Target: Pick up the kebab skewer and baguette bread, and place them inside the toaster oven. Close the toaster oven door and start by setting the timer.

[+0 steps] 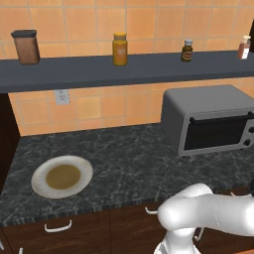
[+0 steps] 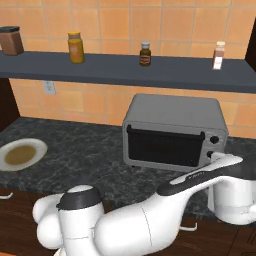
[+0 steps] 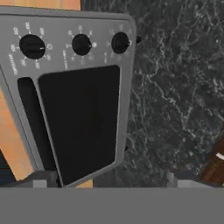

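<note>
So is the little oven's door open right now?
No, the toaster oven door sits flat and shut against the toaster oven, its black handle up top.

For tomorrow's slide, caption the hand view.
Open gripper faces the closed toaster oven door, three knobs alongside.

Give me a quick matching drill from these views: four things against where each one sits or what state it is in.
Things:
1. round white plate
2. boxy grey toaster oven's dark glass door
3. yellow jar
4. robot's two-finger gripper

States or places:
A. closed
B. on the dark wall shelf
C. open, holding nothing
D. on the black marbled counter, left of the oven

Pairs: 1-D, 2-A, 3-B, 4-C
</note>
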Tool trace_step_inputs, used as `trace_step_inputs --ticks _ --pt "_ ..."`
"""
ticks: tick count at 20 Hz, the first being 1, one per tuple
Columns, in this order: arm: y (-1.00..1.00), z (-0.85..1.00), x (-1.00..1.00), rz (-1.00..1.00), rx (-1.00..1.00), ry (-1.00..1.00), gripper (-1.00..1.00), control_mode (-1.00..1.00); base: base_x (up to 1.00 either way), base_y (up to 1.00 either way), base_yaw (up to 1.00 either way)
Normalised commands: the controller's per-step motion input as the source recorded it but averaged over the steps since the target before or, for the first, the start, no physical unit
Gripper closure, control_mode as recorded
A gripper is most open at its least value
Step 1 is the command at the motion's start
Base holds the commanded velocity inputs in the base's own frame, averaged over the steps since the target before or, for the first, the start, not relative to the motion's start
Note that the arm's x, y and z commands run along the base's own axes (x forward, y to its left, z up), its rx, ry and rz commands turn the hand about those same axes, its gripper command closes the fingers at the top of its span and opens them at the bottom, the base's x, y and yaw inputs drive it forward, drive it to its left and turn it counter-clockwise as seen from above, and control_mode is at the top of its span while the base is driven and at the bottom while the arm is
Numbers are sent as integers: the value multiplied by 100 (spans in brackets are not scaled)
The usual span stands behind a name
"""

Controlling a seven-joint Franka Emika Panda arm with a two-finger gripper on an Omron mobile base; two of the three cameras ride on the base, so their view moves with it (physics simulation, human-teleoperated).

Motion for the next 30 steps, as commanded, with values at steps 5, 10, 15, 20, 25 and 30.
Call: trace_step_inputs --ticks 5,10,15,20,25,30 --pt "20 0 4 -40 59 -3 -100 -100 0 0 0" --pt "39 0 16 -36 32 0 -100 -100 0 0 0" --pt "71 -1 14 -34 18 -1 -100 -100 0 0 0" --pt "25 0 46 -22 24 0 -100 -100 0 0 0" --pt "7 0 26 -15 29 2 -100 -100 0 0 0" --pt "-23 0 16 -8 27 5 -100 -100 0 0 0"
